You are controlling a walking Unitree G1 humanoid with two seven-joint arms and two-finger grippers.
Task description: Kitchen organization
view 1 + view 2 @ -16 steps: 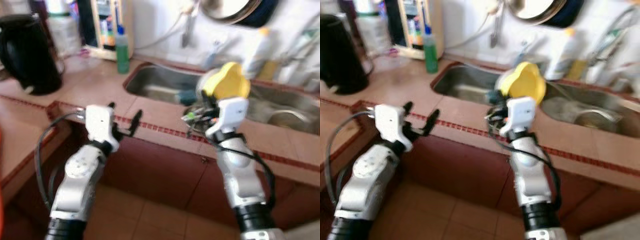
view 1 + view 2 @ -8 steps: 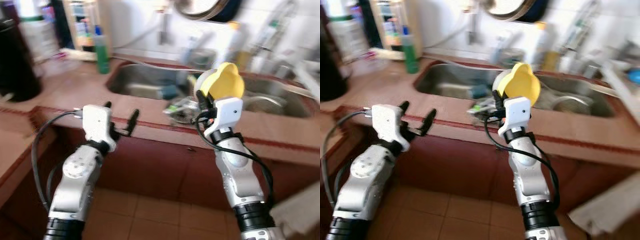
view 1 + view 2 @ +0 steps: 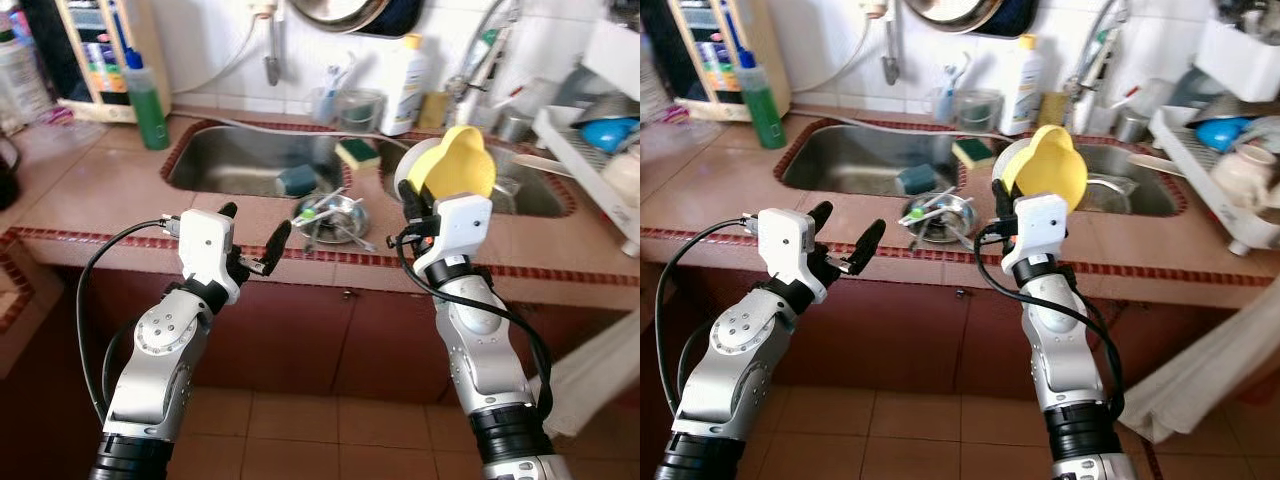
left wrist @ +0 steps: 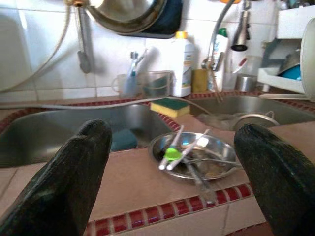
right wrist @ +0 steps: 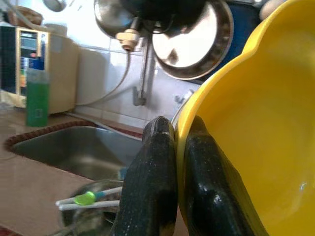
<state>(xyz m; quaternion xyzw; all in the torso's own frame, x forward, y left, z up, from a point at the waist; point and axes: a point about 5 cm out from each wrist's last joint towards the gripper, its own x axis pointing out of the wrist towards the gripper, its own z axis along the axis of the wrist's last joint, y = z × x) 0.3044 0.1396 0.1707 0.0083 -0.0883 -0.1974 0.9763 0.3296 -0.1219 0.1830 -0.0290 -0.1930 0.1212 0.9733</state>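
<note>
Counted: two sink basins (image 3: 235, 160), one yellow bowl (image 3: 456, 172), one steel dish (image 3: 333, 217), one green bottle (image 3: 149, 88), two white bottles (image 3: 407, 72), two sponges (image 3: 357, 153), several hanging pans (image 3: 335, 11), two grippers (image 3: 250, 236).

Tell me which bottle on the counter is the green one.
The green bottle with the blue nozzle, standing at the counter's far left beside the left basin. Another, a white bottle, stands behind the sink divider.

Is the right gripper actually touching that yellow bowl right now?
Touching. The right wrist view shows the right gripper with both fingers clamped on the yellow bowl's rim.
</note>
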